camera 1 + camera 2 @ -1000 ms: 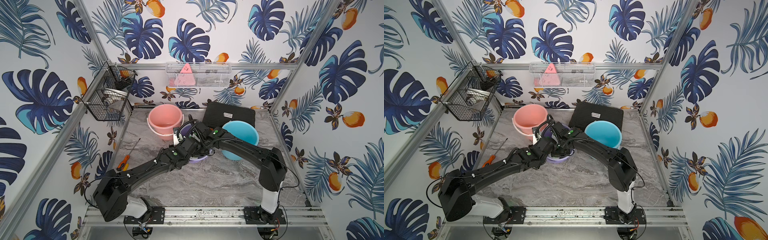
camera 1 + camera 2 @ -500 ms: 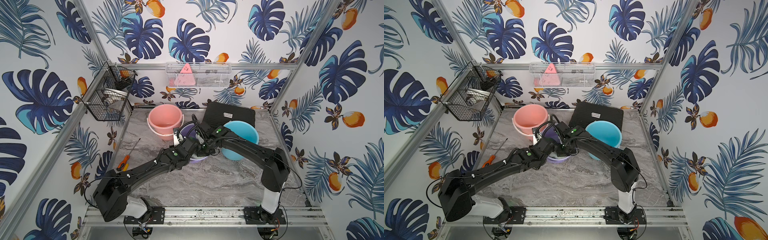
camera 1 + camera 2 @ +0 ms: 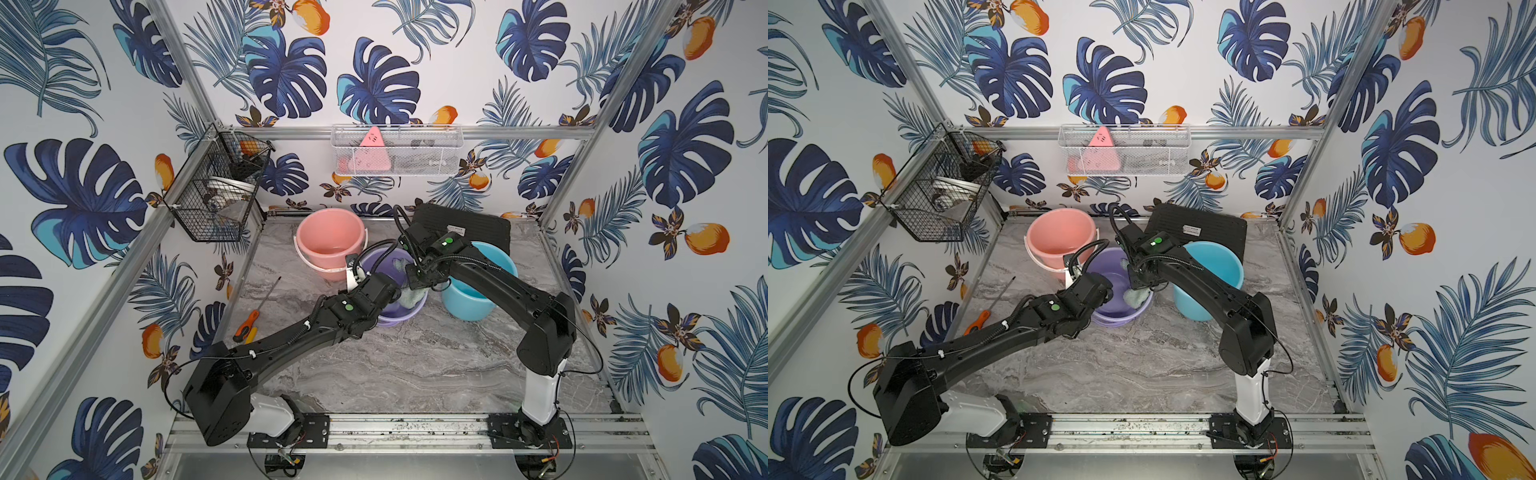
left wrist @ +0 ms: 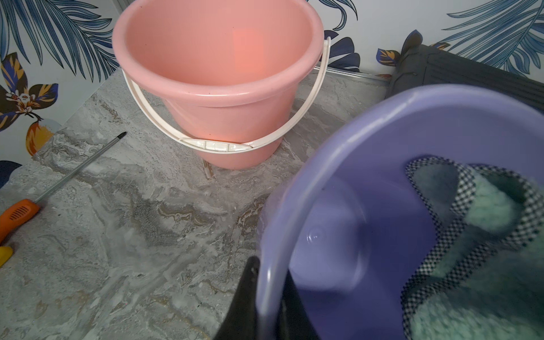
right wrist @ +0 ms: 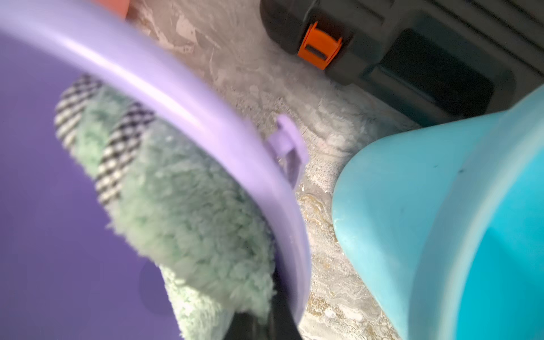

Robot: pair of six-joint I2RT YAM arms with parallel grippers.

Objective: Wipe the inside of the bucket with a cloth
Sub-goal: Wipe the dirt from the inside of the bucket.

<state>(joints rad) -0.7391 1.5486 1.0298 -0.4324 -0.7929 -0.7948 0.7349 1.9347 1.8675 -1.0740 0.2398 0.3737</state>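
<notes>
Right now my left claw (image 4: pixel 266 306) is pinched narrow on the rim of the purple bucket (image 4: pixel 382 117), with one finger outside the wall and one inside. In both top views my left wrist covers the bucket's near left edge.

My right claw (image 5: pixel 259 326) is closed tight on the cloth (image 5: pixel 188 212), a fluffy pale green rag with a black-and-white checked border. This claw reaches down into the same bucket from the far right side. The cloth lies pressed against the inner wall just under the rim, close to a small lug on the outside. In a top view it shows as a pale patch (image 3: pixel 409 296) low inside the bucket, beside my right wrist.

The purple bucket stands on the marble table (image 3: pixel 415 365), between the pink bucket (image 3: pixel 330 232) behind it to the left and the blue bucket (image 3: pixel 469 299) just beside it on the right. A black case (image 3: pixel 478 224) lies at the back wall. An orange-handled screwdriver (image 3: pixel 249 322) lies well apart, near the table's left edge.
</notes>
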